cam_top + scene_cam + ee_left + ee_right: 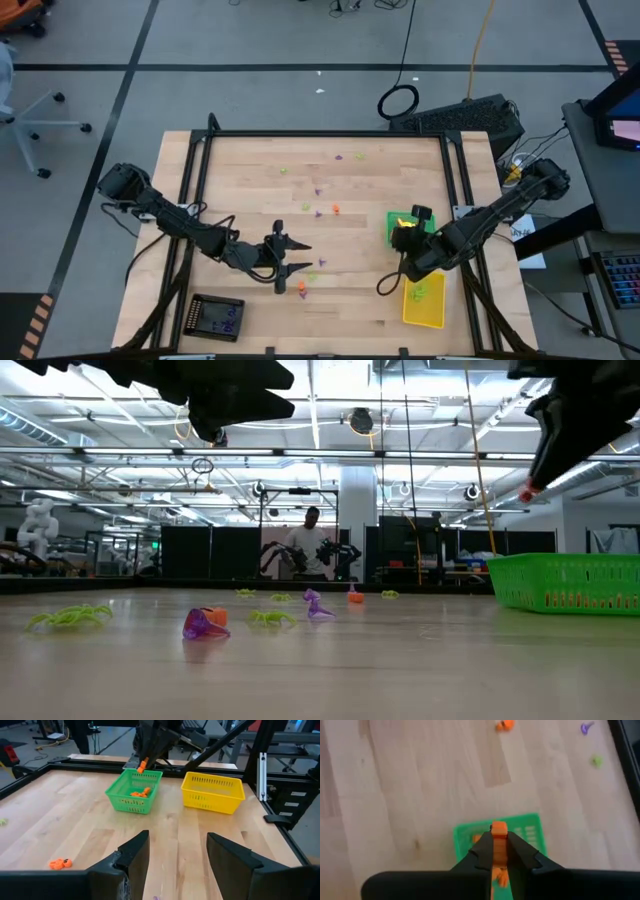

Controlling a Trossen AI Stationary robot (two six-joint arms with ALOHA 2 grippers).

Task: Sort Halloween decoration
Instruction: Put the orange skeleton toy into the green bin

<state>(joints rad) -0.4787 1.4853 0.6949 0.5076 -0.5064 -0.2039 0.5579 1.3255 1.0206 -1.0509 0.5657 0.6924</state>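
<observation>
Right gripper (pixel 499 851): clenched on orange trinket (pixel 498 829), above green tray (pixel 131 799) near table's right edge.
Release: open only while centred over tray.
Left gripper (pixel 177 856): released, empty.

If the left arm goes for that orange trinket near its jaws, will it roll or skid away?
The orange trinket looks lumpy and low, so probably it won't roll far. It seems tiny and light on smooth wood table, so a nudge could skid it. The left gripper stands open, far wider than the trinket; centre carefully.

Orange trinket (pixel 498 836), green tray (pixel 133 795), yellow tray (pixel 212 792), black tray (pixel 217 317).
</observation>
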